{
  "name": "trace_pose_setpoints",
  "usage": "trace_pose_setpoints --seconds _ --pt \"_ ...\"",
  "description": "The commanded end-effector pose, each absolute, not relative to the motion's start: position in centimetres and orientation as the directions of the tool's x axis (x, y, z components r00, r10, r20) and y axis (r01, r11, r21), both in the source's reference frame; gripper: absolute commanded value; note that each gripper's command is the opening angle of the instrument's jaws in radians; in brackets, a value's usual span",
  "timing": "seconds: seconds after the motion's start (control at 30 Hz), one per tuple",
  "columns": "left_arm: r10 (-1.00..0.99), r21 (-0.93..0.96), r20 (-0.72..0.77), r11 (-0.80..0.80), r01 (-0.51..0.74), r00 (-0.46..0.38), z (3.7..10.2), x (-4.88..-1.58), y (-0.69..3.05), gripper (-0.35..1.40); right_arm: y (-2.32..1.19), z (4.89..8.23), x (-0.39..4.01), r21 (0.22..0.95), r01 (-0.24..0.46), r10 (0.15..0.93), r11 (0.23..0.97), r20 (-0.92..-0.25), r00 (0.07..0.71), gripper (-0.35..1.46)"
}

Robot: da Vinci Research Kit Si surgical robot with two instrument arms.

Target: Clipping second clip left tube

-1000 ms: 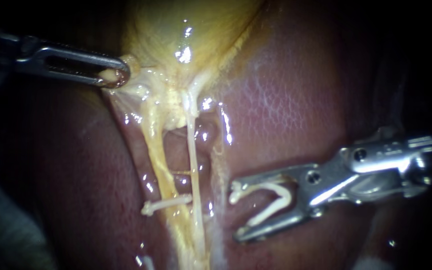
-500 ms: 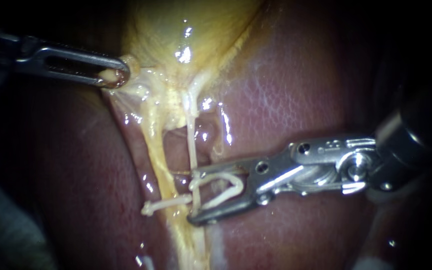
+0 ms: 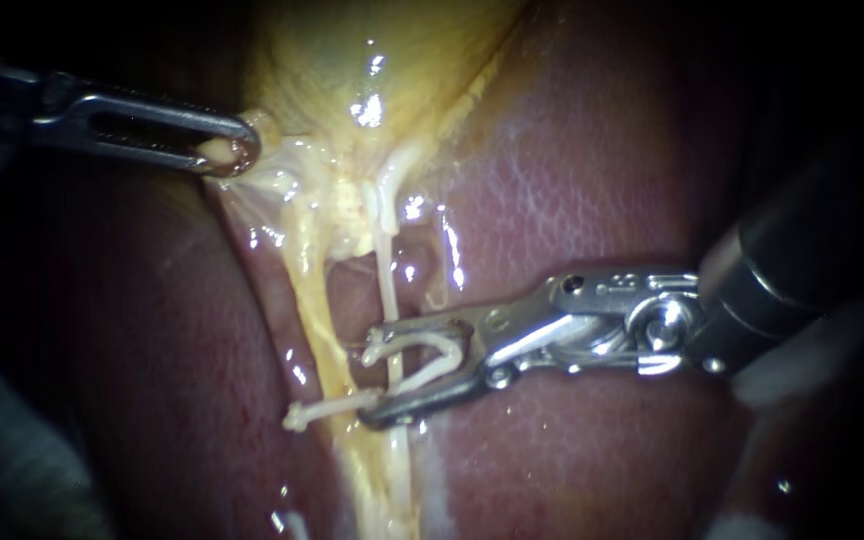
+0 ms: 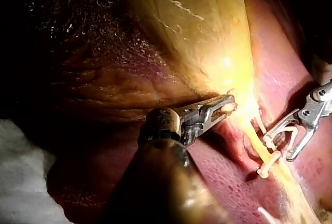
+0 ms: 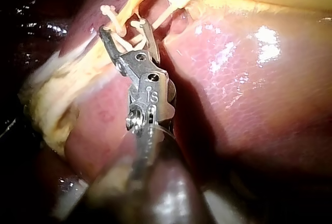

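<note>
Two slender instruments over a glossy red-brown liver (image 3: 572,200), with a yellow gallbladder (image 3: 372,50) at 12 o'clock in the endoscope view.

Left instrument (image 3: 234,152) in from 9 o'clock, tip near 11, jaws clamped from two sides on a small pale nub of tissue at the gallbladder's lower edge.

From there, two strands running toward 6 o'clock: a wide yellow strand (image 3: 314,300) on the 9 o'clock side and a thin tube (image 3: 384,280) just beside it on the 3 o'clock side. Closed clip (image 3: 337,406) crosswise on the yellow strand, toward 7 o'clock of centre, one end touching the thin tube.

Right instrument (image 3: 377,378) in from 3 o'clock, jaws spread wide yet gripping an open clip (image 3: 442,352) cradled between them, held from both sides. Thin tube behind the open clip's two legs, just on the 12 o'clock side of the closed clip. Lower jaw tip right against the closed clip; actual contact impossible to tell.

From the left wrist: left instrument (image 4: 225,103) biting tissue under the gallbladder, right instrument (image 4: 277,149) ahead and off to one side.

From the right wrist: right instrument (image 5: 124,27) with the open clip in front of the thin tube.
</note>
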State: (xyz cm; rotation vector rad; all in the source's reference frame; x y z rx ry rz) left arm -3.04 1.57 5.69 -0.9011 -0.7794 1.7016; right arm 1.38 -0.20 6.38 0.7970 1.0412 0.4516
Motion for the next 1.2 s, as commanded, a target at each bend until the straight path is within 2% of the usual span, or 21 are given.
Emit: trace_pose_setpoints --seconds 0.03,0.2,0.43,0.73,1.2 --pt "0.958 -0.836 -0.2 -0.276 -0.475 -0.205 5.69 -3.04 1.57 -0.35 -0.2 6.4 1.38 0.767 0.03 0.675 0.641 -0.581 0.454 0.5" --pt "0.958 -0.836 -0.2 -0.276 -0.475 -0.205 5.68 -3.03 1.56 -0.35 -0.22 6.48 1.44 0.777 0.028 0.688 0.629 -0.572 0.446 0.5" --pt "0.958 -0.836 -0.2 -0.276 -0.475 -0.205 5.68 -3.03 1.56 -0.35 -0.24 6.53 1.57 0.807 0.084 0.713 0.584 -0.56 0.423 0.49" --pt "0.958 -0.836 -0.2 -0.276 -0.475 -0.205 5.68 -3.03 1.56 -0.35 -0.22 6.54 1.74 0.822 0.102 0.743 0.56 -0.553 0.378 0.48" --pt "0.958 -0.836 -0.2 -0.276 -0.475 -0.205 5.68 -3.03 1.56 -0.35 -0.32 6.4 1.9 0.836 0.142 0.782 0.53 -0.546 0.3 0.48"
